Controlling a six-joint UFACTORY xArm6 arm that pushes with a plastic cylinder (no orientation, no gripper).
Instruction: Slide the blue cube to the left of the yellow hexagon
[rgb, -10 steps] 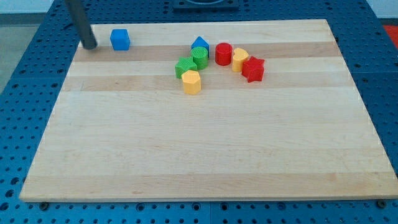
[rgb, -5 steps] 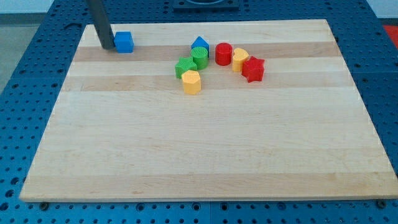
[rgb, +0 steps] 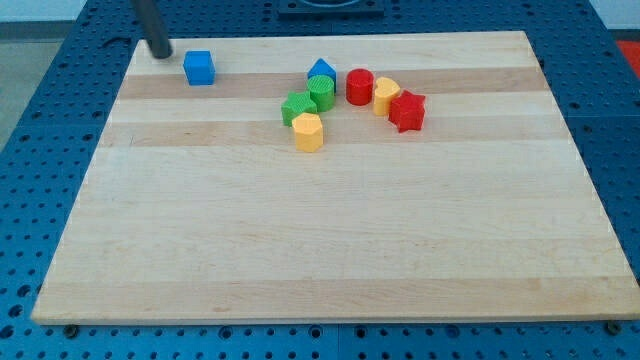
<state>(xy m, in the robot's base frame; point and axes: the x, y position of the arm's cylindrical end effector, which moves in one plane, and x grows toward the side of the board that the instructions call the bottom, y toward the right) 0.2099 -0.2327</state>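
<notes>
The blue cube (rgb: 199, 68) sits near the top left of the wooden board (rgb: 330, 250). The yellow hexagon (rgb: 308, 131) lies right of it and lower, at the bottom of a cluster of blocks. My tip (rgb: 161, 52) is at the board's top left corner, up and to the left of the blue cube, with a small gap between them.
The cluster holds a green star-like block (rgb: 296, 107), a green cylinder (rgb: 321, 92), a blue house-shaped block (rgb: 321, 71), a red cylinder (rgb: 359, 86), a yellow block (rgb: 386, 95) and a red star (rgb: 407, 111).
My tip moved right to touch the blue cube's left side, nudging it slightly right, then drew back up and left, away from it.
</notes>
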